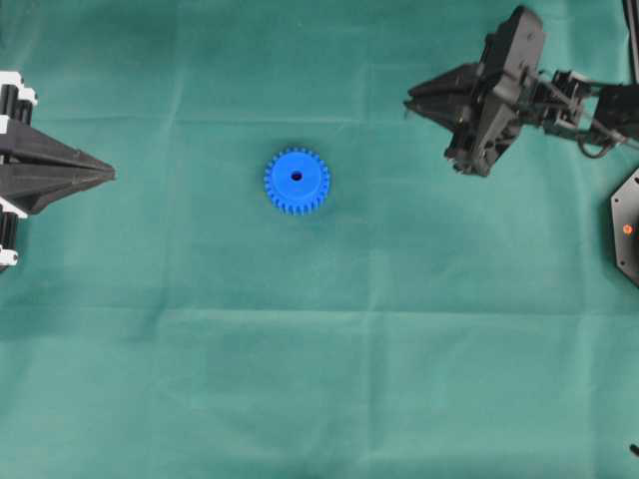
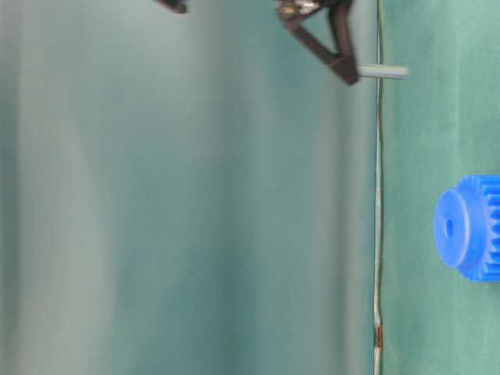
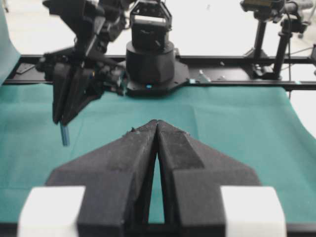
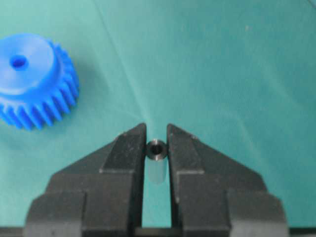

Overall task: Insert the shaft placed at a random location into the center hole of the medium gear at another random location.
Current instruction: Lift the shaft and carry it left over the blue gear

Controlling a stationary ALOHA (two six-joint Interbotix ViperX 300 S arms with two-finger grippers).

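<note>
A green cloth [image 1: 319,379] covered the whole work surface. Near its middle, slightly left of centre in the overhead view, lay the medium gear [image 1: 297,181], a bright blue toothed wheel resting flat with its raised hub facing up. The center hole [image 1: 297,177] showed as a small dark dot in the hub and was unfilled.

The right gripper [image 1: 411,100] was at the far right of the scene, well apart from the gear and raised off the cloth. Its two black fingers [image 4: 126,148] were pinched narrowly on the shaft [image 4: 157,160], a small silvery-grey pin held upright between the tips. In the right wrist view the pin's dark, hollow-looking upper end faced the camera, and the gear sat off to the upper left. In the table-level view the pin stuck out from the fingertips toward the cloth, its free end clear of the surface. The left wrist view showed the pin hanging below those fingertips, above the cloth.

The left gripper [image 1: 112,175] sat at the left edge of the scene, pointing toward the gear but well apart from it. Its black fingers [image 3: 133,148] were pressed together with nothing between them.

Black arm bases and stands stood along the far edge in the left wrist view.
</note>
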